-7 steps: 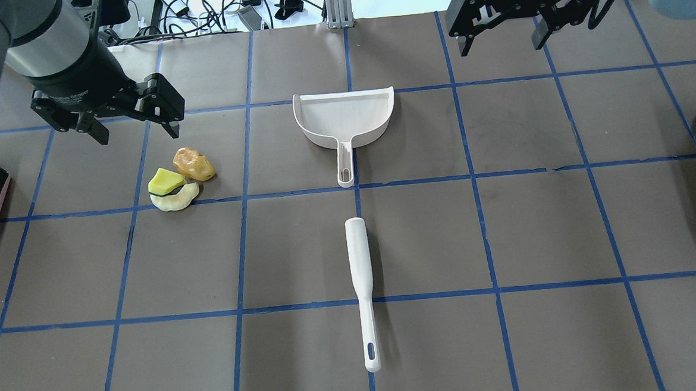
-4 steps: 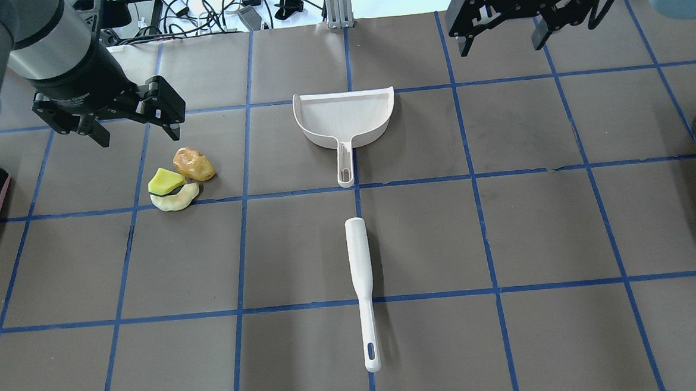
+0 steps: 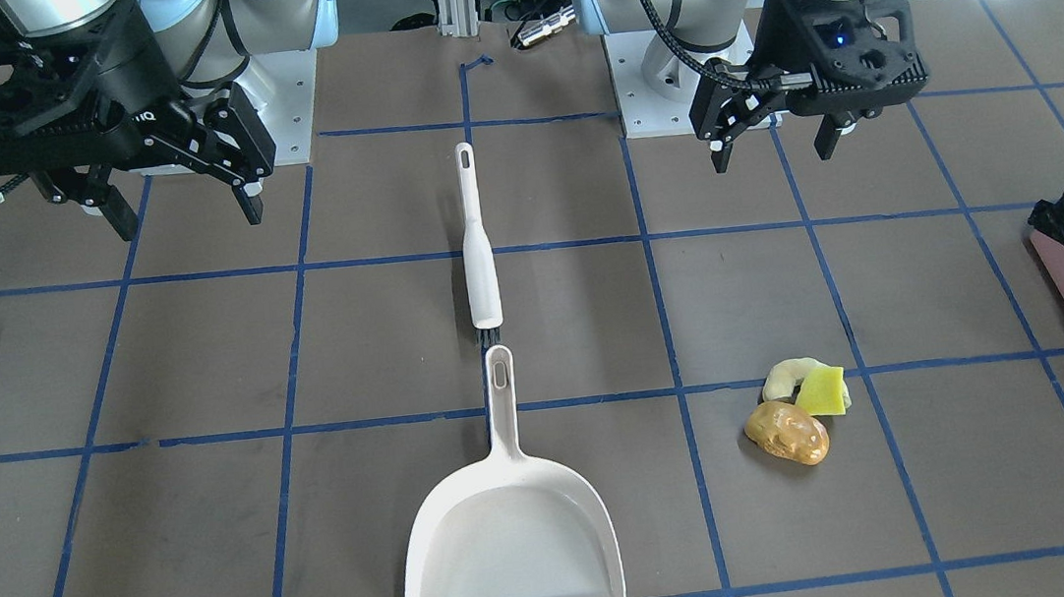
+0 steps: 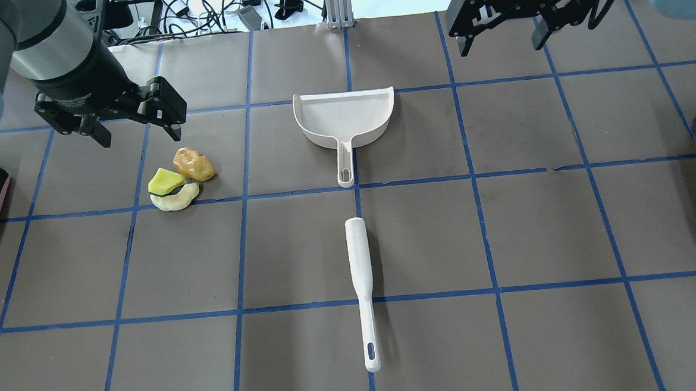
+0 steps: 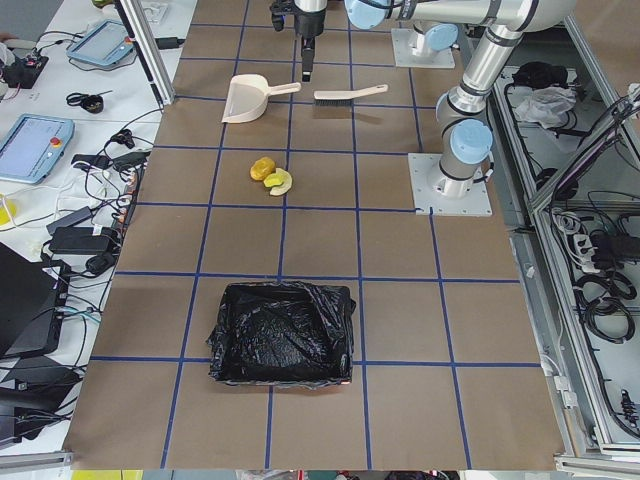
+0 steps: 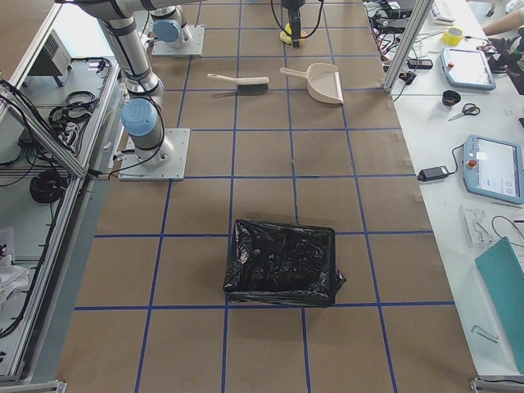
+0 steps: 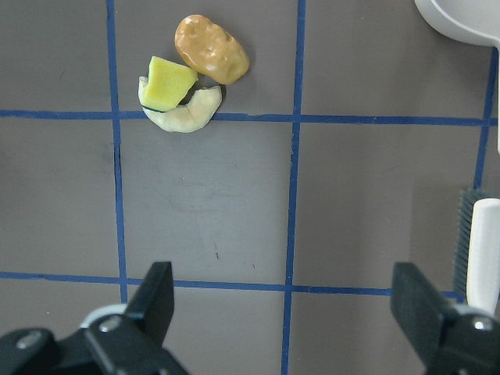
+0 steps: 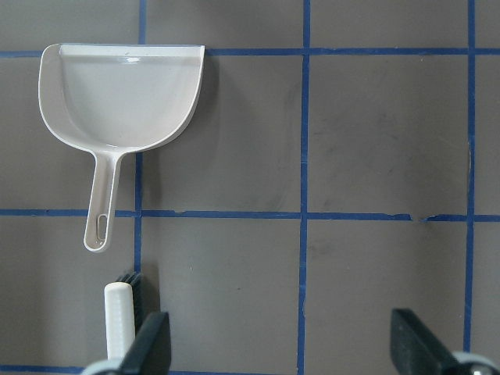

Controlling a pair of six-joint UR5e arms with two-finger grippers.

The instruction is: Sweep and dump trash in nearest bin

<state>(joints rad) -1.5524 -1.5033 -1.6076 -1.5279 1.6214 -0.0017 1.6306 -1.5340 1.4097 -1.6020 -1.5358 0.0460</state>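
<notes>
Bin (image 5: 282, 333) at the robot's left end: pink-sided, with a crinkled black liner. The second bin (image 6: 282, 262) at the right end has the same liner. Dustpan (image 4: 344, 119) sits mid-table with its handle in line with the brush (image 4: 361, 278), a short gap between them. All the trash lies on the table (image 4: 422, 239), outside the pan and both bins. The orange-brown lump (image 4: 193, 163), yellow-green wedge (image 4: 165, 180) and cream curved piece (image 4: 178, 199) form one tight cluster, with the wedge resting on the curved piece. Left gripper (image 4: 140, 136) is above the table with its fingers (image 7: 152, 293) spread wide, gripping nothing. In its wrist view the cluster sits ahead of the fingertips, toward the frame-left finger and well apart from both. Right gripper (image 4: 502, 48) is also spread wide and gripping nothing. In its wrist view the dustpan is ahead on the frame-left side, and the brush head is just beside that finger.
</notes>
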